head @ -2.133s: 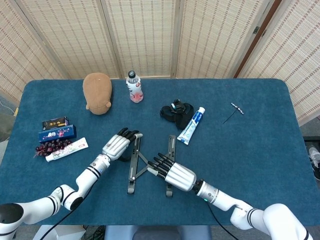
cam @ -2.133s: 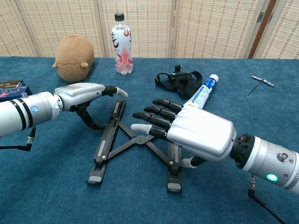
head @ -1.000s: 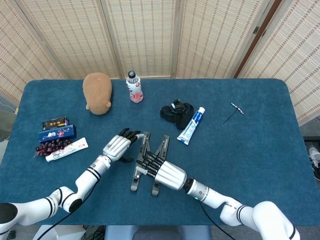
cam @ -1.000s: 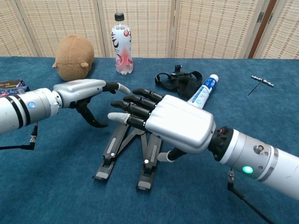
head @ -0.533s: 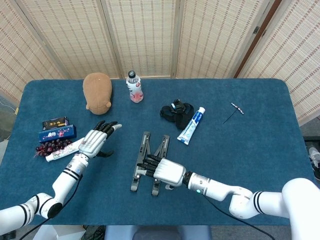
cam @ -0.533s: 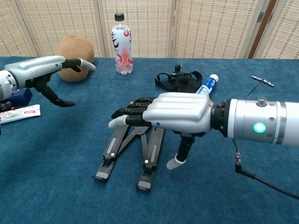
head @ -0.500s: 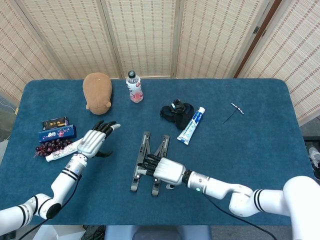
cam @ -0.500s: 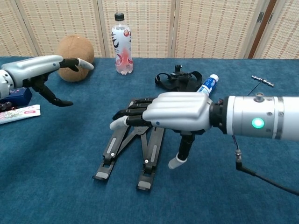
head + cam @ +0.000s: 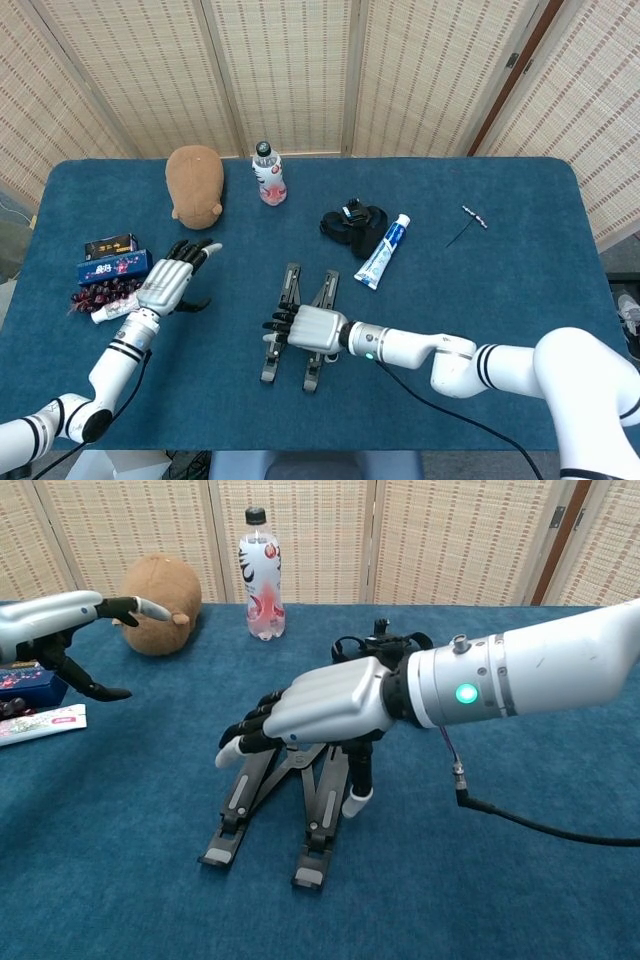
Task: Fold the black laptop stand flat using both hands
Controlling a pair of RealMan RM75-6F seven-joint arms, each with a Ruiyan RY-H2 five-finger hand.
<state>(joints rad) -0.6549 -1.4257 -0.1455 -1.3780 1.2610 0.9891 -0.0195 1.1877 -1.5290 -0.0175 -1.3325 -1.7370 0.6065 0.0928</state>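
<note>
The black laptop stand (image 9: 300, 325) lies near the middle of the blue surface (image 9: 500, 270), its two arms drawn close together in a narrow V rather than fully parallel, so the fold looks mostly done with only the last closing left. The right hand (image 9: 305, 328) rests over the stand with fingers extended and slightly apart, thumb hanging down beside the right arm of the stand; whether it actually presses on the stand cannot be told. The left hand (image 9: 172, 278) hovers well to the left, fingers spread and holding nothing. A toothpaste tube (image 9: 383, 251) and a black strap (image 9: 352, 224) lie just beyond the stand on the far right. A bottle (image 9: 268, 174) and a brown plush toy (image 9: 194, 185) sit farther off, clear of the fold.
</note>
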